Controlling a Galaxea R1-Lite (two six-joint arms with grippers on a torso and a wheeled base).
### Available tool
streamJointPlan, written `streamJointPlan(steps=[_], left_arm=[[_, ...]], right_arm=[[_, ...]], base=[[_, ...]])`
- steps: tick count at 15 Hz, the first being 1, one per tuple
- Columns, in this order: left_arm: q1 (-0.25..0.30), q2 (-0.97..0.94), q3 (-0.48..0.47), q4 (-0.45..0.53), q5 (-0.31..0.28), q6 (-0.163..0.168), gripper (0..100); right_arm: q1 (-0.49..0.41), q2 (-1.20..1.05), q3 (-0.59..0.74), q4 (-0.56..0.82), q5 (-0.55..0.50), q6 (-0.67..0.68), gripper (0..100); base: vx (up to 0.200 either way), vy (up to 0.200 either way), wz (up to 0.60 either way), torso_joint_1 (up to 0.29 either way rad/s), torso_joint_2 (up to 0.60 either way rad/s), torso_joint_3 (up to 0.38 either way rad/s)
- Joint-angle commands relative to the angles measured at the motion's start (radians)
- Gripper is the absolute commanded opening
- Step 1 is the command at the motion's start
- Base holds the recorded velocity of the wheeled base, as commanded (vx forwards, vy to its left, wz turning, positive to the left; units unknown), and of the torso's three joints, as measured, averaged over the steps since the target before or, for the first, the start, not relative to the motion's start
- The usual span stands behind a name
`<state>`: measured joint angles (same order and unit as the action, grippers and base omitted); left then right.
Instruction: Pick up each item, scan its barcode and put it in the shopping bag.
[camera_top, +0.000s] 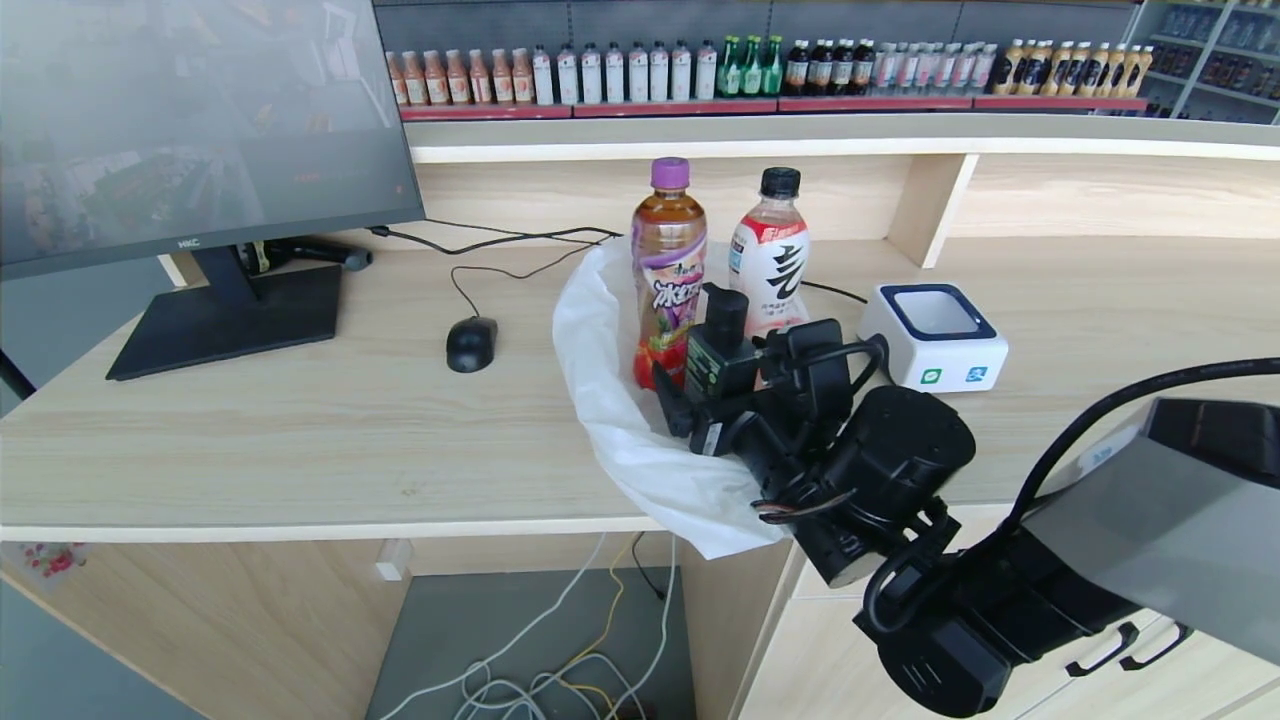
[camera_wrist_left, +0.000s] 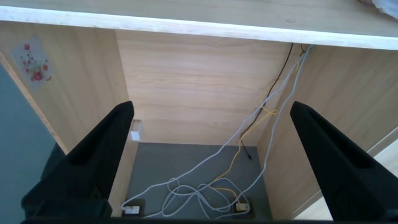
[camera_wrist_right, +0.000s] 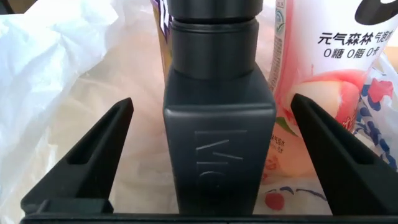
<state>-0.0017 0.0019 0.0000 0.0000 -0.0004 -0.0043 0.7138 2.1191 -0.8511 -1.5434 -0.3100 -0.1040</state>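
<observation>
On the wooden surface (camera_top: 300, 440), the black bottle (camera_wrist_right: 219, 124) is seen upright in the bag (camera_top: 610, 400), with the right end effector (camera_wrist_right: 211, 109) released around it (stiff, smooth, likely light). It is best gripped across its square body.

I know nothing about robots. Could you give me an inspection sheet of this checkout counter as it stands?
Surface: light wooden counter.
Job's things: white shopping bag holds a purple-capped tea bottle, a black-capped drink bottle and a black square bottle; white scanner stands beside it.
Clutter: monitor and mouse.
Grippers: right gripper open, fingers either side of the black square bottle; left gripper open, below the counter.
Cables: mouse cable on the counter; loose wires under it.
Surroundings: shelves of bottled drinks behind.
</observation>
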Motion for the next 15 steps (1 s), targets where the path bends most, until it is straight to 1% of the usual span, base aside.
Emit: streamJointPlan(steps=[1,5,8,12,15], left_arm=[[0.000,0.000,0.000,0.000,0.000,0.000,100],[0.000,0.000,0.000,0.000,-0.001,0.000,100],[0.000,0.000,0.000,0.000,-0.001,0.000,100],[0.000,0.000,0.000,0.000,-0.001,0.001,100],[0.000,0.000,0.000,0.000,0.000,0.000,100]], right_arm=[[0.001,-0.018,0.004,-0.004,0.000,-0.002,100],[0.001,-0.076,0.007,-0.001,-0.003,-0.013,100],[0.001,-0.108,0.041,-0.004,-0.003,-0.014,100],[0.009,-0.214,0.161,-0.006,-0.004,-0.026,100],[0.010,-0.338,0.296,-0.006,0.003,-0.057,100]], base=[[0.000,0.000,0.00,0.000,0.00,0.000],[0.000,0.000,0.00,0.000,0.00,0.000],[0.000,0.000,0.00,0.000,0.00,0.000],[0.000,0.000,0.00,0.000,0.00,0.000],[0.000,0.000,0.00,0.000,0.00,0.000]])
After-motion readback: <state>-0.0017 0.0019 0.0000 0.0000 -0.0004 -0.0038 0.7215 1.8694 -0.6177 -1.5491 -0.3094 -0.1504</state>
